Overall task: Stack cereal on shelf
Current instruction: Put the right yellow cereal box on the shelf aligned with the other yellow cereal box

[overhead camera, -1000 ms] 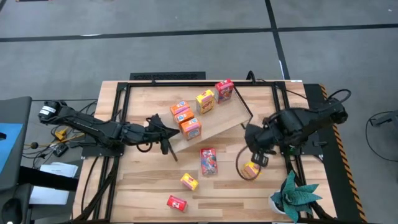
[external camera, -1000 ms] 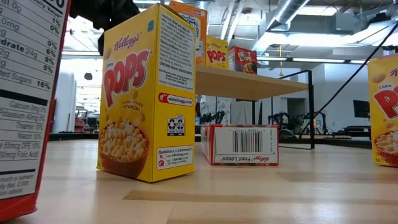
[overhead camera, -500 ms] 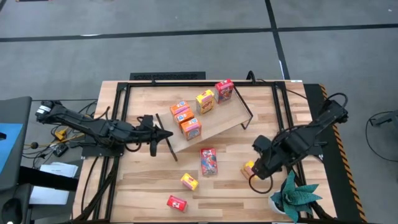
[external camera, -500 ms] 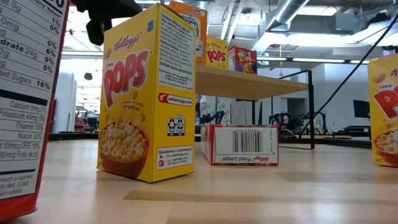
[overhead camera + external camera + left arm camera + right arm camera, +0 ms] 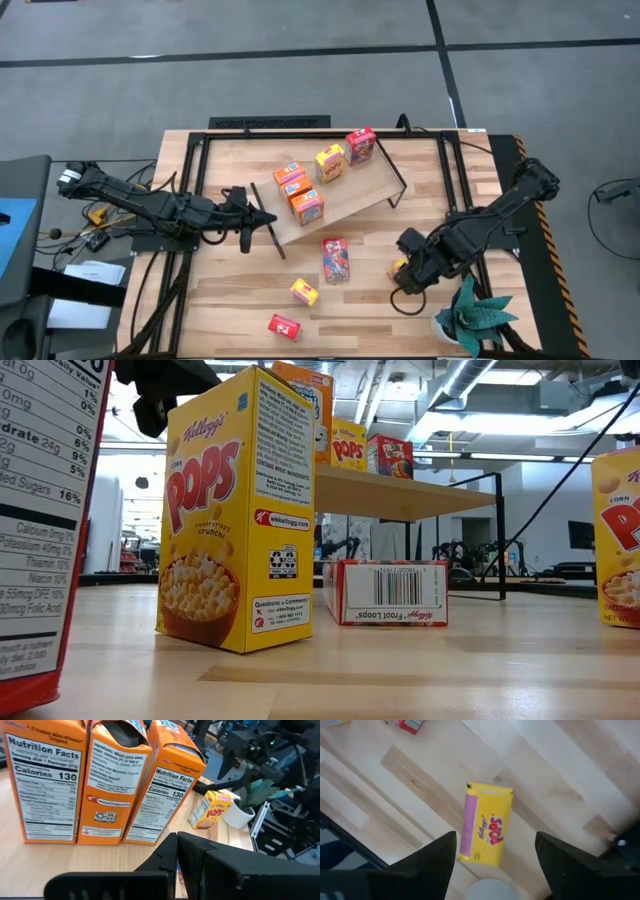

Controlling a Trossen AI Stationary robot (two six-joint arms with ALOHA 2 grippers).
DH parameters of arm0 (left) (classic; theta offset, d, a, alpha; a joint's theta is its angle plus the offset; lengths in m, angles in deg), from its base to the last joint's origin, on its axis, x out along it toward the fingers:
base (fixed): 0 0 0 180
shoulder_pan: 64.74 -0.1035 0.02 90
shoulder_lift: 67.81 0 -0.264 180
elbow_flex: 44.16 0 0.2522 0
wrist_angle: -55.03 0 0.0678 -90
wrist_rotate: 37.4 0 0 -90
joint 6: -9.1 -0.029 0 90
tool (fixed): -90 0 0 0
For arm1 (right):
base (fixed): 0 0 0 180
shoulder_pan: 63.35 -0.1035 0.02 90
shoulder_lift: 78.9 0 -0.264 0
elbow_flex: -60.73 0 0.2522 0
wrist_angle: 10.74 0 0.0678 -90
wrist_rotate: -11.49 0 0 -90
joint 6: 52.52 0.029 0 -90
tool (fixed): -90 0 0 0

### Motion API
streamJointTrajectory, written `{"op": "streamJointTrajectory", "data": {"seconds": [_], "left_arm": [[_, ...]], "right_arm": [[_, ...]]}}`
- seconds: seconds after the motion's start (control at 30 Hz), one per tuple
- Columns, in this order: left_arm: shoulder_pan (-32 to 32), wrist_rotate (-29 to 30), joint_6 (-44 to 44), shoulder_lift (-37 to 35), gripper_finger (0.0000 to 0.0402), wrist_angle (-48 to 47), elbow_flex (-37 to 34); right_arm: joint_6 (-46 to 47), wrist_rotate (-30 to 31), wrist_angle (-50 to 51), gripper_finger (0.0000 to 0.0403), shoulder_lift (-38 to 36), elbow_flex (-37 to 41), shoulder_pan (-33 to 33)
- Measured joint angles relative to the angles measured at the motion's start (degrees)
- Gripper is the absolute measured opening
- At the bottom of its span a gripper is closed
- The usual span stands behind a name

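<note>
A light wooden surface (image 5: 230, 300) carries a tilted shelf (image 5: 345, 205), a flat red box (image 5: 336, 260), two yellow boxes (image 5: 304, 292), a small red box (image 5: 285, 326) and a potted plant (image 5: 470, 315).

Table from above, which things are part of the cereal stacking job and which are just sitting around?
Job: shelf; five boxes on it, e.g. orange box; four on the table, e.g. red box; yellow box under the open right gripper.
Lying about: plant; cables.
</note>
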Motion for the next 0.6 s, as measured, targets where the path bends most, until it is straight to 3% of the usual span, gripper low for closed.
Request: {"op": "streamJointTrajectory", "data": {"seconds": [0.6], "left_arm": [[1.6, 0.2, 0.4, 0.0, 0.0, -0.1, 0.0]], "right_arm": [[-1.9, -1.1, -8.7, 0.0322, 0.0, 8.4, 0.0]]}}
